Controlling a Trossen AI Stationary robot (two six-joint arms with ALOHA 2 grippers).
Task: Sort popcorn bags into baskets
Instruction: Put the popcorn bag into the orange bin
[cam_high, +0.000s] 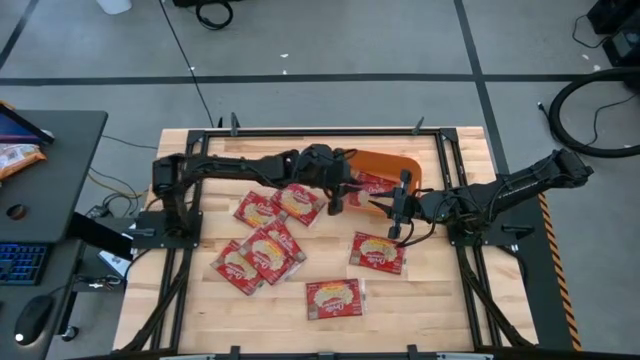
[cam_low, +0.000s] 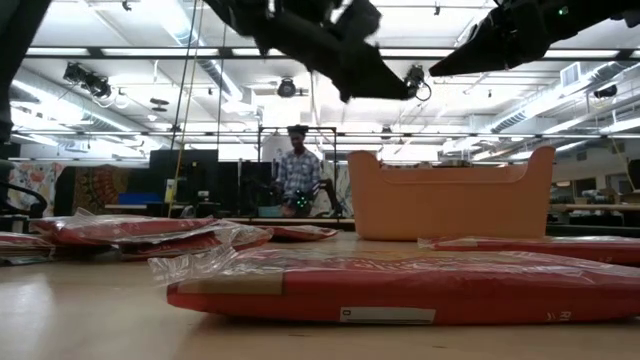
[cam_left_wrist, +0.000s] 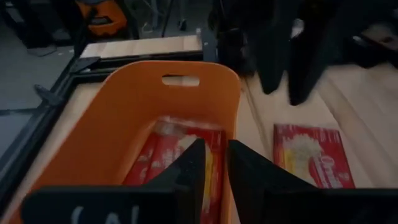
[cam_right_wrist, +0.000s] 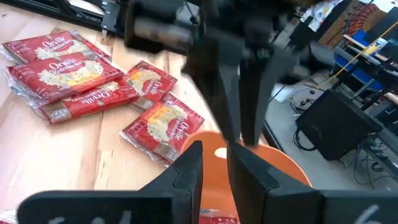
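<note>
Inside the orange tub (cam_high: 400, 165), a popcorn bag (cam_high: 375, 183) lies lengthwise.

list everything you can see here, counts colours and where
popcorn bags: seven red on the table, in a loose spread; at least one more inside the tub
tub: one, orange, far side of the table
table: one, pale wood
desk: one, dark, beside the table
person: one, in the room behind
left gripper: dark, at the tub's near edge
right gripper: dark, just beside the tub
</note>
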